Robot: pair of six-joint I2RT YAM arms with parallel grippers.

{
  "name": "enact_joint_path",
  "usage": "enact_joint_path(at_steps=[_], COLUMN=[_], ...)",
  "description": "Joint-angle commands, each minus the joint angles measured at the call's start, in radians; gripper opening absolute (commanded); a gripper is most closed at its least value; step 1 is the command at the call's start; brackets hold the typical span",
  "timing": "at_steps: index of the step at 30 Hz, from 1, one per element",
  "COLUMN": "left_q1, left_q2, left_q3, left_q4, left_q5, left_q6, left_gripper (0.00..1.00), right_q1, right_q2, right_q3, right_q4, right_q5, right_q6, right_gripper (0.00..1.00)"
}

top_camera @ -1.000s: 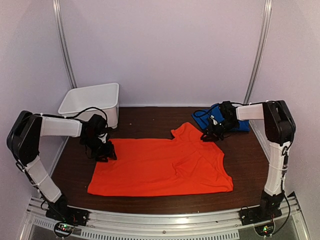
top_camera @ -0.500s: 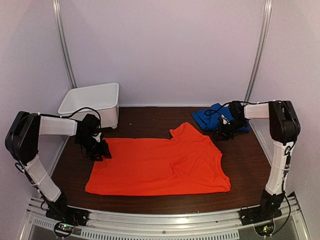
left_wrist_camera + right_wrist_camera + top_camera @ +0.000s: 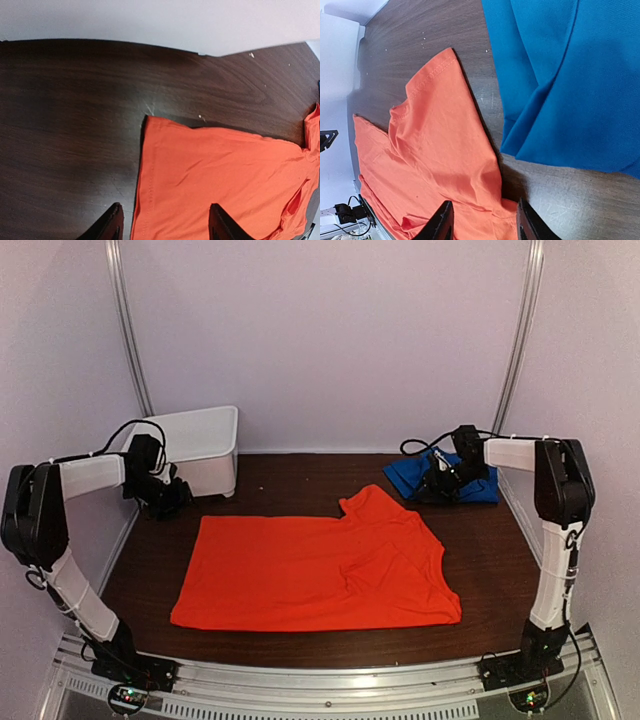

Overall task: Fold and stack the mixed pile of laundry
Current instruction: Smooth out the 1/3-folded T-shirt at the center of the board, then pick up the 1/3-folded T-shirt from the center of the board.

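Observation:
The orange-red T-shirt (image 3: 320, 570) lies spread flat on the dark wooden table, one sleeve pointing to the back right. It shows in the left wrist view (image 3: 225, 185) and the right wrist view (image 3: 435, 165). The royal-blue garment (image 3: 405, 475) lies crumpled at the back right, partly under the right arm; it fills the right wrist view's upper right (image 3: 570, 75). My left gripper (image 3: 165, 498) is open and empty, lifted off the shirt's back left corner, near the bin. My right gripper (image 3: 432, 483) is open and empty, above the blue garment's near edge beside the orange sleeve.
A white rectangular plastic bin (image 3: 185, 445) stands at the back left, just behind my left gripper. Pale walls close in the table on three sides. The arms' bases and a metal rail (image 3: 320, 685) run along the near edge.
My left gripper has let go of the shirt's left corner and drawn back-left toward the bin. My right gripper has moved off the sleeve toward the blue garment. The shirt lies about as flat as before.

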Motion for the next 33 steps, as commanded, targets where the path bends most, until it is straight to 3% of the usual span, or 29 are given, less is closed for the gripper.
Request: enact_joint_path(at_steps=[1,10,26,30,33], left_q1=[0.034,0.042,0.042,0.042,0.041], left_q2=[0.031,0.088,0.126,0.118,0.091], left_q3=[0.059,0.058,0.056,0.041,0.015], left_q4=[0.017,0.053,0.077,0.087,0.123], left_q5=[0.015,-0.066,-0.066,-0.059,-0.050], left_q6=[0.054,0.092,0.121,0.135,0.155], left_gripper=[0.59,0.55,0.54,0.54,0.54], right_q1=[0.035,0.070,0.184,0.211,0.225], right_q2=[0.075,0.134,0.208,0.232,0.254], right_q3=[0.069,0.130,0.256,0.282,0.299], right_q4=[-0.044,-0.142,-0.190,-0.210,-0.227], right_q5=[0.021,0.218,0.367,0.442,0.496], right_q6=[-0.042,-0.058,-0.063,-0.077,-0.089], right_gripper=[0.43,0.46,0.44,0.40,0.31])
